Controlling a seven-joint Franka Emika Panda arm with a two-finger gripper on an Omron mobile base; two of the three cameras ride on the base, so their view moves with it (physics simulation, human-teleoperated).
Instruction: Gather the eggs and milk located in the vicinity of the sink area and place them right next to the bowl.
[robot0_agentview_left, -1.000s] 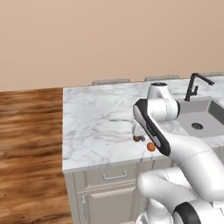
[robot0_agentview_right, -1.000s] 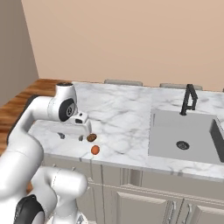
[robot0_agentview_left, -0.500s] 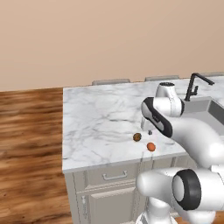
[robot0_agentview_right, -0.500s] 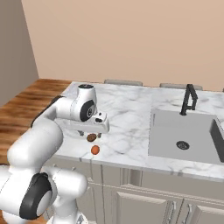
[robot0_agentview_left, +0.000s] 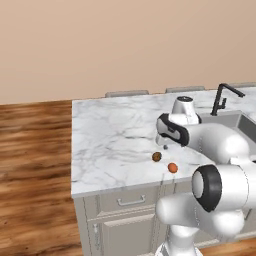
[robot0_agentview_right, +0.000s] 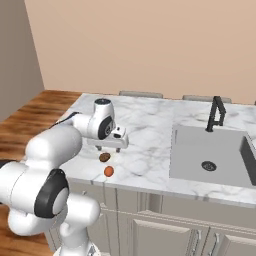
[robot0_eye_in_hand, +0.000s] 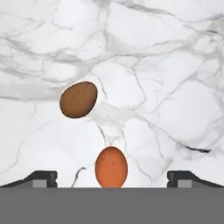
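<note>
Hovering tool (robot0_eye_in_hand: 111, 177), fingers spread, above orange-red egg (robot0_eye_in_hand: 111, 167); brown egg (robot0_eye_in_hand: 78, 99) near.

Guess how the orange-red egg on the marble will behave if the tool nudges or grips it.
The small orange-red oval egg lies free on the smooth white marble counter, so a nudge would probably roll it. It sits near the counter's front edge, so it might roll off. Its curved shell looks slippery and fragile; the open tool should probably close gently and centred.

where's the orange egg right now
The orange egg lies on the marble counter near its front edge, just beside the brown egg, left of the sink.
</note>
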